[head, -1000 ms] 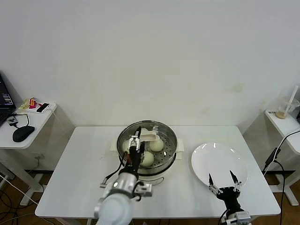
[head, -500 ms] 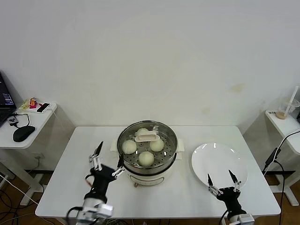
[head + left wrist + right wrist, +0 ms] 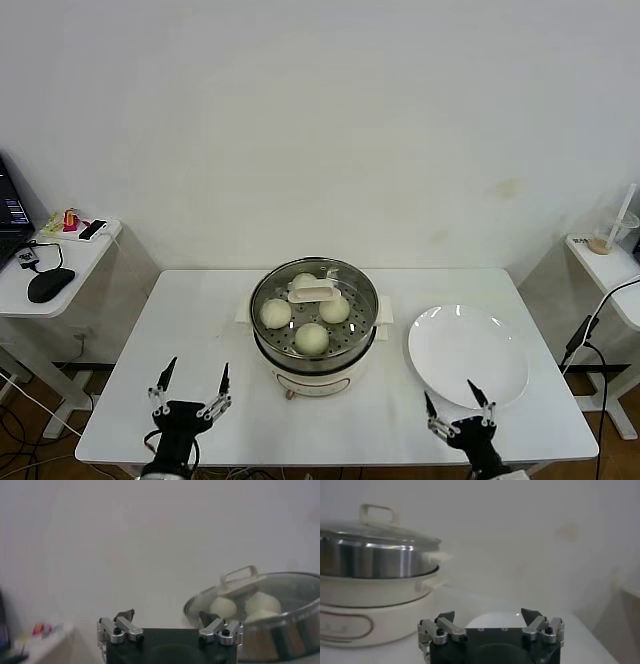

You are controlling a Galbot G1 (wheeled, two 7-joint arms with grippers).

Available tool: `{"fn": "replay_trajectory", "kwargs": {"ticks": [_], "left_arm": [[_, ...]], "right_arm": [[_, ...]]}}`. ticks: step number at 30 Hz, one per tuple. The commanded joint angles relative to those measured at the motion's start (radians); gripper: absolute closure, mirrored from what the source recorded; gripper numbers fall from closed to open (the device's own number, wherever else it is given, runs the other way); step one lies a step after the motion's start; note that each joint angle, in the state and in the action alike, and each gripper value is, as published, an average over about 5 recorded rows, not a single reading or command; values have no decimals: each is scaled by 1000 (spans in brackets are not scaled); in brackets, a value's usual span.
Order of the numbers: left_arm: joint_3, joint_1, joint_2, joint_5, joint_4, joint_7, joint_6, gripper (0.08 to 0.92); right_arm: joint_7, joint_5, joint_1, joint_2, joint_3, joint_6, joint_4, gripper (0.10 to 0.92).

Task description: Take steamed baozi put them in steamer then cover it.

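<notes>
The steamer (image 3: 314,352) stands at the table's middle, a shiny steel pot on a cream base. Several cream-white baozi (image 3: 312,338) lie inside on the perforated tray. The clear glass cover (image 3: 313,293) with its cream handle sits on the pot. It also shows in the left wrist view (image 3: 240,577) and the right wrist view (image 3: 377,515). My left gripper (image 3: 190,388) is open and empty at the table's front left. My right gripper (image 3: 448,404) is open and empty at the front right, near the plate.
A flat white plate (image 3: 467,355) lies right of the steamer. A side table (image 3: 60,262) with a mouse and small items stands at the far left. Another side table (image 3: 612,262) with a cup stands at the far right.
My left arm has drawn back from the steamer to the table's front left edge, leaving the cover on the pot. My right gripper has drawn back slightly toward the front edge.
</notes>
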Motion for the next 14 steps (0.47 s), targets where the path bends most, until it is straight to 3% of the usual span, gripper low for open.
{"fn": "replay_trajectory", "kwargs": {"ticks": [1,14], "left_arm": [[-55,93,-5,-132,23,-15,-81,177],[-48,150,-20,-179,16,10,-72,177]], "right_arm": [[-28,39,-81,-20,-55,-90,79,203],[-28,87,-113,-28,-21,-86,116,203]]}}
